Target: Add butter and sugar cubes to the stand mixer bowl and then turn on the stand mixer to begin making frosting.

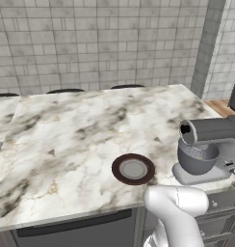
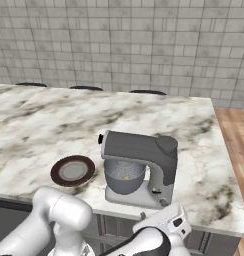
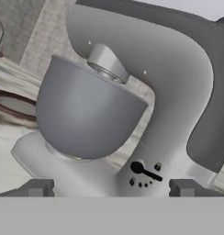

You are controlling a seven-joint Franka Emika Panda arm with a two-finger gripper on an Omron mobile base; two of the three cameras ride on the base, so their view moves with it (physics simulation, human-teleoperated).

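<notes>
The end effector (image 3: 111,188) hangs open just before the stand mixer (image 3: 155,105) — its bowl (image 3: 86,114) sits left of the column's black lever (image 3: 143,170).

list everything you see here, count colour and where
stand mixer: one, grey with a dark head, near front edge of the counter
stand mixer bowl: one, grey, on the mixer base under the head
butter: one pale-yellow bit, inside the bowl
plate: one, dark brown with a grey centre, on the counter beside the mixer, nothing on it
counter: one, white-and-brown marble
wall: grey tile, behind the counter
gripper: one, dark fingertips, open, facing the mixer's black lever
</notes>
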